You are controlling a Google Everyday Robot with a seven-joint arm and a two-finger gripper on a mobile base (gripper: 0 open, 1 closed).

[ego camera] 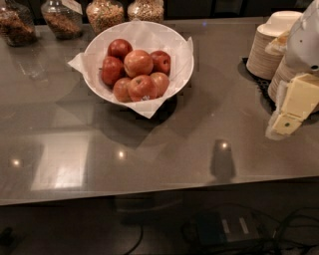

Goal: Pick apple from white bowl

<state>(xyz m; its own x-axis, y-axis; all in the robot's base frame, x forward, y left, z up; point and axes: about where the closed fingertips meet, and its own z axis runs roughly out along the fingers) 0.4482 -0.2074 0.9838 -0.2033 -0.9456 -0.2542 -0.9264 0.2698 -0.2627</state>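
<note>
The white bowl [182, 50], lined with a white paper sheet, stands at the back left-centre of the grey counter [164, 149]. It holds a pile of several red apples. The apple [138, 63] is the largest and palest, orange-red with a yellowish blush, and lies on top in the middle. My gripper [291, 109], cream-coloured under a white arm, hangs at the far right over the counter. It is well to the right of the bowl, apart from it and holding nothing.
Stacks of beige disposable bowls [269, 45] stand on a black mat at the back right, just behind the gripper. Several glass jars of grains [104, 14] line the back edge. The counter's front edge runs across the lower part, with cables [224, 229] on the floor below.
</note>
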